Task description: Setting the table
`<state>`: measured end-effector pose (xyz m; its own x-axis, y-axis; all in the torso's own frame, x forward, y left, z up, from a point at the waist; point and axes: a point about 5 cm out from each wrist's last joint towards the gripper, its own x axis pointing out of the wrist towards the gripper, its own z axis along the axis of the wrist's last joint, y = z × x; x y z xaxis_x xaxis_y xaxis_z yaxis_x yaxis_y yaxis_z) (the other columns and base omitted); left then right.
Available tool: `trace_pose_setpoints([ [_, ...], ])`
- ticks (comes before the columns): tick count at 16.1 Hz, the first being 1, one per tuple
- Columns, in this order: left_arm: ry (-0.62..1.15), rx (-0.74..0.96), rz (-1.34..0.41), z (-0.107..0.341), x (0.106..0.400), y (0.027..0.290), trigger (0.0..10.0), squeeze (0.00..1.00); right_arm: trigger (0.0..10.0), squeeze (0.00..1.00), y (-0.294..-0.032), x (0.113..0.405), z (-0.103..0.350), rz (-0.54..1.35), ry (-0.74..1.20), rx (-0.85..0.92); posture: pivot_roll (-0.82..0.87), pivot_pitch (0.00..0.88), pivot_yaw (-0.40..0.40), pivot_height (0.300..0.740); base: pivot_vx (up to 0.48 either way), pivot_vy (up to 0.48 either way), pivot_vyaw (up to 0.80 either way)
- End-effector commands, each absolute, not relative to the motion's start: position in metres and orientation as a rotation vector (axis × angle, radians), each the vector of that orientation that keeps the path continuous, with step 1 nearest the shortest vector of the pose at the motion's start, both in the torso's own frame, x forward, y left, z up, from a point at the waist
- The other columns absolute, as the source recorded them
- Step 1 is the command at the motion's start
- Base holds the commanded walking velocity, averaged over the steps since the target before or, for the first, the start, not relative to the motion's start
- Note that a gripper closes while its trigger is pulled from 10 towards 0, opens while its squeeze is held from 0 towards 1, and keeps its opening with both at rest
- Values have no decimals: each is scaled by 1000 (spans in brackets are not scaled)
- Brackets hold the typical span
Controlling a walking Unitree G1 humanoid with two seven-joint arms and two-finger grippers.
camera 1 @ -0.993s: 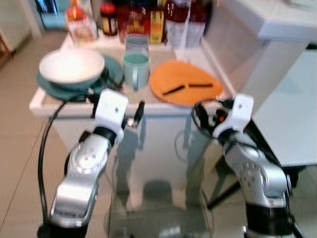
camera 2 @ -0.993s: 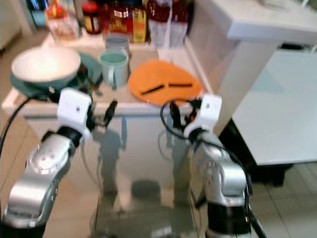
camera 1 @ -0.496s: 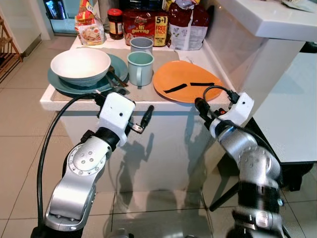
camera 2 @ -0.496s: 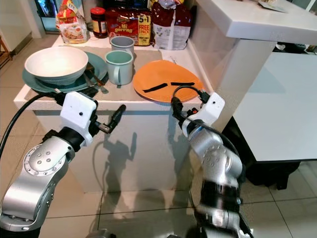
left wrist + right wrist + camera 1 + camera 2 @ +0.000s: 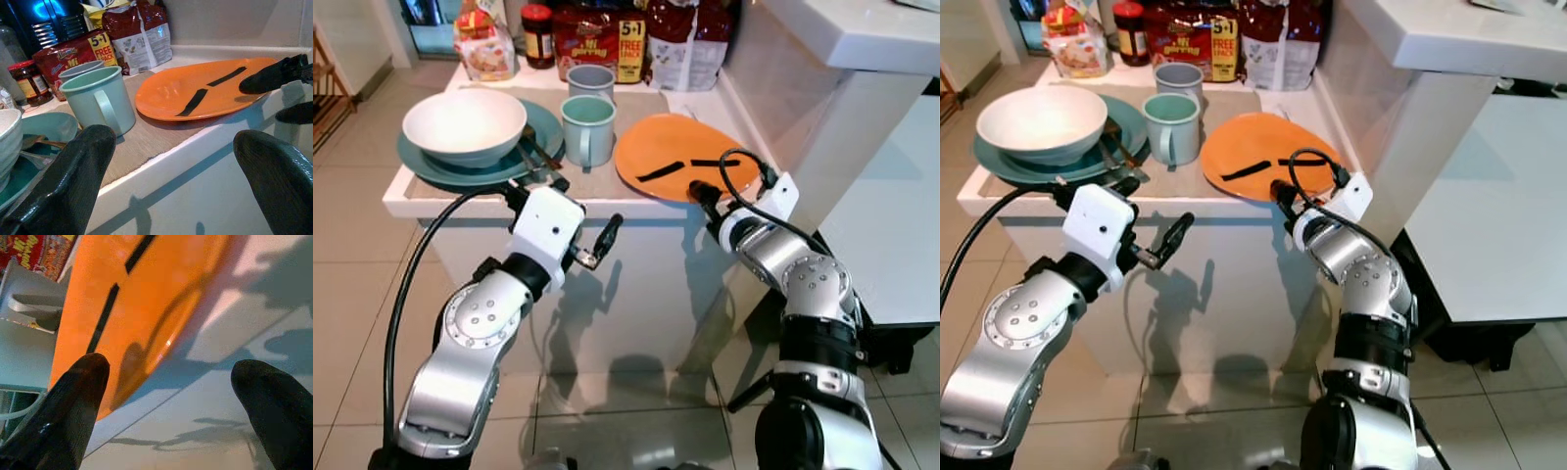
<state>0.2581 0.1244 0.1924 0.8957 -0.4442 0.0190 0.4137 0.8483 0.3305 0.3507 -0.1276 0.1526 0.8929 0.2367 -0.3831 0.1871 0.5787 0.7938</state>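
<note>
An orange plate (image 5: 677,157) with two black strips on it lies at the front right of the white counter (image 5: 460,201). My right gripper (image 5: 698,192) is open at the plate's near rim, one finger (image 5: 73,401) over the rim and the other off the plate. The left gripper (image 5: 607,235) hangs open in front of the counter's edge, below the teal mug (image 5: 587,132), holding nothing. A white bowl (image 5: 465,122) sits on a teal plate (image 5: 426,168) at the left, with cutlery (image 5: 536,157) beside it. A grey mug (image 5: 592,80) stands behind the teal one.
Food packets (image 5: 597,39) and a red-lidded jar (image 5: 538,34) line the back of the counter. A tall white wall unit (image 5: 822,88) rises right of the plate, and a white table (image 5: 891,235) stands further right. Tiled floor (image 5: 352,294) lies on the left.
My right gripper has moved down a little at the orange plate's near rim. The left arm has hardly moved. The camera view shifted a little.
</note>
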Motion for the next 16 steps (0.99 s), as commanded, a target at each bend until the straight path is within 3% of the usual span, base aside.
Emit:
trace_pose_setpoints([
  [1,-104,325,-492,193,253,120,10000,0,10000,0,-130,352,153,14,501,998,118,25,-72,740,0,0,0],
  [10,-91,332,-525,191,251,118,10000,0,10000,0,-137,360,153,-50,552,1049,120,16,-73,740,0,0,0],
  [11,-91,335,-524,190,251,118,10000,0,5765,0,-138,361,154,-53,551,1052,120,16,-73,740,0,0,0],
  [12,-91,335,-525,190,251,118,10000,0,2824,0,-138,361,154,-56,548,1052,120,20,-74,740,0,0,0],
  [14,-91,339,-527,190,250,118,10000,0,78,0,-140,359,154,-64,545,1048,120,20,-74,740,0,0,0],
  [16,-92,340,-530,191,250,118,10000,0,0,0,-140,358,155,-62,545,1049,120,20,-74,740,0,0,0],
])
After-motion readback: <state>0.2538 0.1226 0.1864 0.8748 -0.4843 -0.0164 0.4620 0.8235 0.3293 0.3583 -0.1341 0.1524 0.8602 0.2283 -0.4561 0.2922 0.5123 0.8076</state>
